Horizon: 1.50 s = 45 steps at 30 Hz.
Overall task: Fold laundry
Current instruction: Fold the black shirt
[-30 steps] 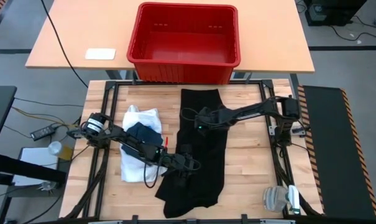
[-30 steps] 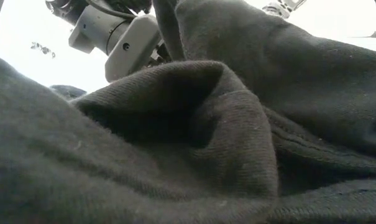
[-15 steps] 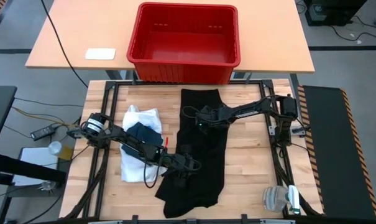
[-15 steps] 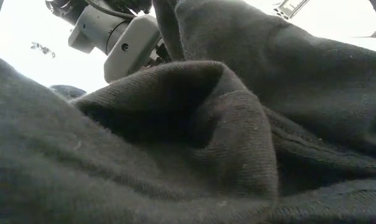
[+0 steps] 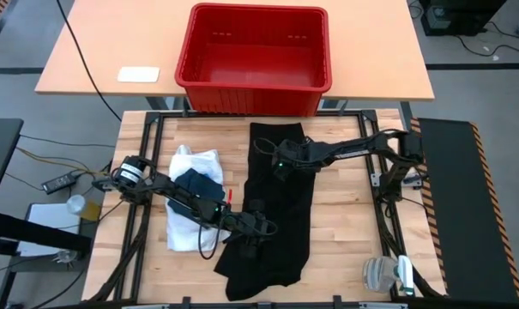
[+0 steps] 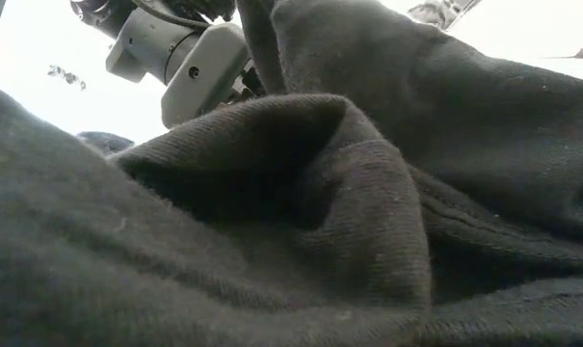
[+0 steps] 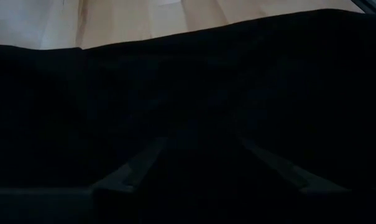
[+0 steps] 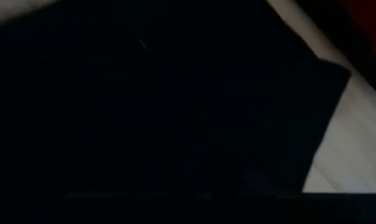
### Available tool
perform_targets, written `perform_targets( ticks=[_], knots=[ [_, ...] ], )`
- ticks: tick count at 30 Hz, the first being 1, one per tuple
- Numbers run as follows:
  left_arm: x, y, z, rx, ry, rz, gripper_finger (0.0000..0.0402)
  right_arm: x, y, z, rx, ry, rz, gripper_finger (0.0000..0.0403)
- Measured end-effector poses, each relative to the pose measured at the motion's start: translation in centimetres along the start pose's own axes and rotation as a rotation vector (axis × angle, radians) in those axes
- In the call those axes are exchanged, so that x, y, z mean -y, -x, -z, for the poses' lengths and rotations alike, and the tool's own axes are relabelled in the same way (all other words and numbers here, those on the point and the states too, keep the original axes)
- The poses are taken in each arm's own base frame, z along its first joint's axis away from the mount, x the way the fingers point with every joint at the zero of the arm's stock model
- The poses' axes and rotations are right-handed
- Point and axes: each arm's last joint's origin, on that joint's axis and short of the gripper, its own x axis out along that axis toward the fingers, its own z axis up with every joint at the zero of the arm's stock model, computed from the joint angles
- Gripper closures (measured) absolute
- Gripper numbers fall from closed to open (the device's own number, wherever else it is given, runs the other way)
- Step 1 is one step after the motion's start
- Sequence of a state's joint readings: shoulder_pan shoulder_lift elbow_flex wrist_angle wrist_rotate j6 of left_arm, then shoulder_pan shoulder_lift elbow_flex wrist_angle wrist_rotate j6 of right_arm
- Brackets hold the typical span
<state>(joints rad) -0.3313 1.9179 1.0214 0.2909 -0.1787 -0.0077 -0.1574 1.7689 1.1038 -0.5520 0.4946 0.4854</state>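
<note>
A large black garment (image 5: 280,215) lies lengthwise down the middle of the wooden table. My left gripper (image 5: 261,230) is at its left edge, toward the near end, half open over the cloth. My right gripper (image 5: 274,161) is over the garment's far part, near the middle. Black cloth (image 8: 144,106) fills the right wrist view and hides the fingers. A white shirt (image 5: 190,227) lies flat to the left, with a dark piece (image 5: 201,184) on top of it. My left gripper is half open over the black cloth (image 7: 200,149), holding nothing between its two fingers (image 7: 135,165), which stand well apart. It comes slanting down from the table's left. In the low view the cloth (image 6: 262,48) rises to the gripper while the rest lies on the table. My right gripper is a little above the garment's far part (image 5: 268,153), slanting from the table's right. The dark cloth hides its fingertips, so which layer or edge it has cannot be told. The garment's far corner (image 8: 330,81) lies flat on the wood.
A red plastic crate (image 5: 255,86) stands on the far table just beyond the garment's far end. A small white pad (image 5: 138,74) lies to the left of the crate. Bare wood (image 5: 345,223) shows to the right of the garment.
My right gripper has moved a little toward the table's far edge and the red crate, staying over the black garment. My left gripper and the bunched cloth near it have kept still.
</note>
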Motion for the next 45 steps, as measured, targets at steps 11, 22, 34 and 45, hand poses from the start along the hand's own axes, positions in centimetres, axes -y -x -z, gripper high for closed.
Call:
perform_targets(
  ticks=[11, 22, 34, 45],
  knots=[
    [0.3, 0.1, 0.0, 0.001, -0.003, 0.006, 0.0207, 0.9, 0.0, -0.8, 0.0, 0.024, -0.091, 0.0381],
    [0.4, 0.1, 0.0, -0.001, -0.013, 0.008, 0.0207, 2.7, -3.1, 2.7, -0.132, -0.124, -0.172, 0.0234],
    [0.4, 0.1, 0.0, -0.001, -0.014, 0.008, 0.0207, 2.8, -3.5, 3.4, -0.1, -0.127, -0.117, 0.0311],
    [0.4, 0.1, 0.0, -0.001, -0.016, 0.008, 0.0207, 2.6, -3.0, 3.2, -0.094, -0.118, -0.146, 0.037]
  ],
)
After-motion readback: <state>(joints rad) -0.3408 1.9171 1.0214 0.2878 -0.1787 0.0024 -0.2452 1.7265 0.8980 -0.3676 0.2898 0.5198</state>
